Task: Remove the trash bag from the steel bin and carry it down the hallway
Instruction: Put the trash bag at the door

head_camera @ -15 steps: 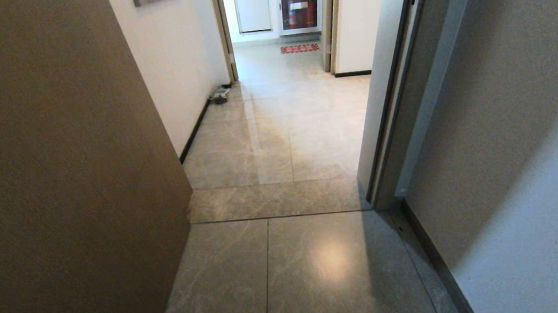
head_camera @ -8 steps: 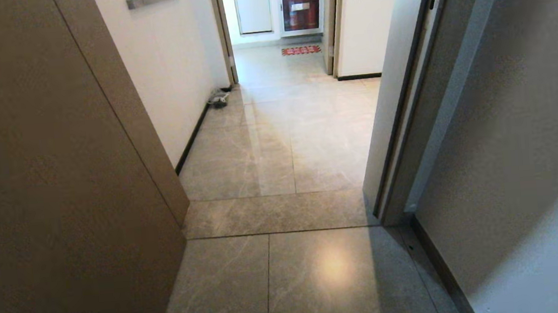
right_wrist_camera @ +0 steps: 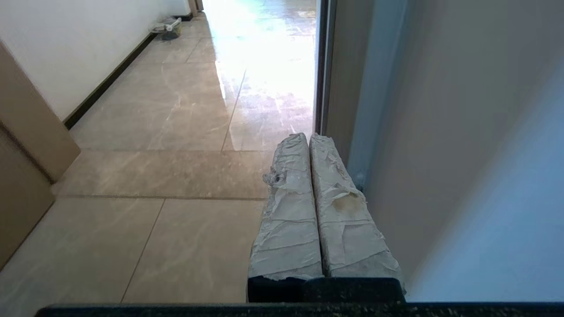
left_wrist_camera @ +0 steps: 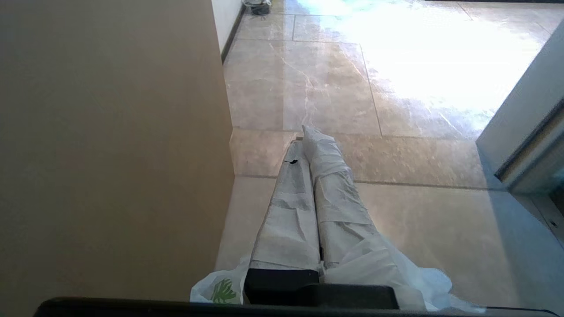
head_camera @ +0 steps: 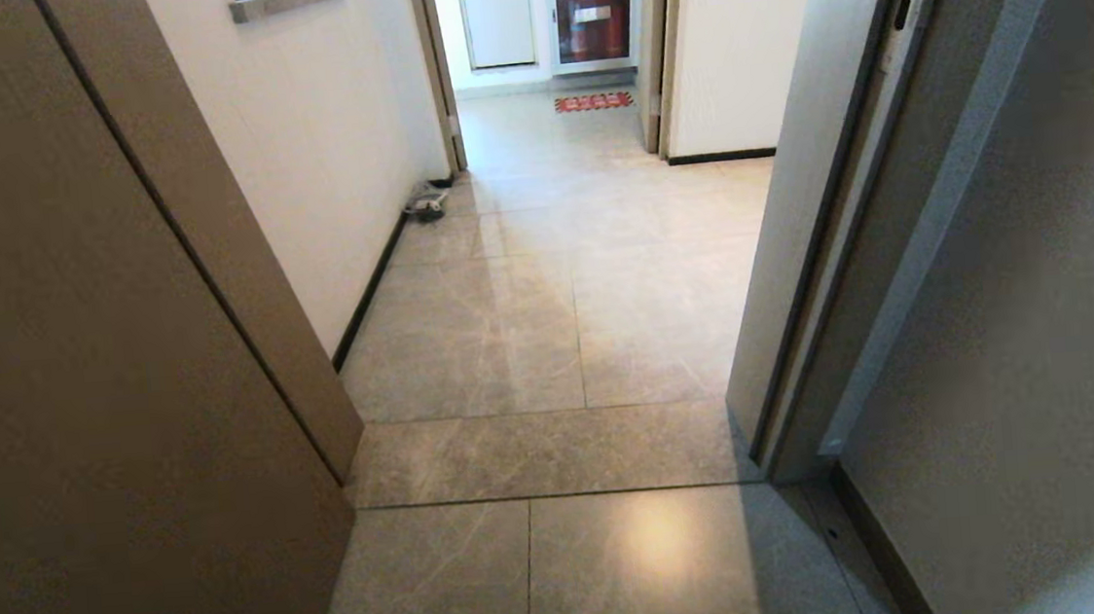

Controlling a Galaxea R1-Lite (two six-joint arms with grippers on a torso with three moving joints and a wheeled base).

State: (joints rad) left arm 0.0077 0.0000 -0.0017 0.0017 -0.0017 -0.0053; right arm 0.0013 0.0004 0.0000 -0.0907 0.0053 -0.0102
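The left gripper (left_wrist_camera: 308, 136) is closed on the trash bag (left_wrist_camera: 374, 268), which bunches at its base above the hallway (head_camera: 550, 346) tiles. The right gripper (right_wrist_camera: 308, 136) is closed and empty beside a door frame (right_wrist_camera: 324, 66).

Brown door panel (head_camera: 104, 381): left side of frame
Red mat (head_camera: 593, 101): top centre
Grey door frame (head_camera: 853, 224): right
Small clutter by baseboard (head_camera: 425, 201): upper left
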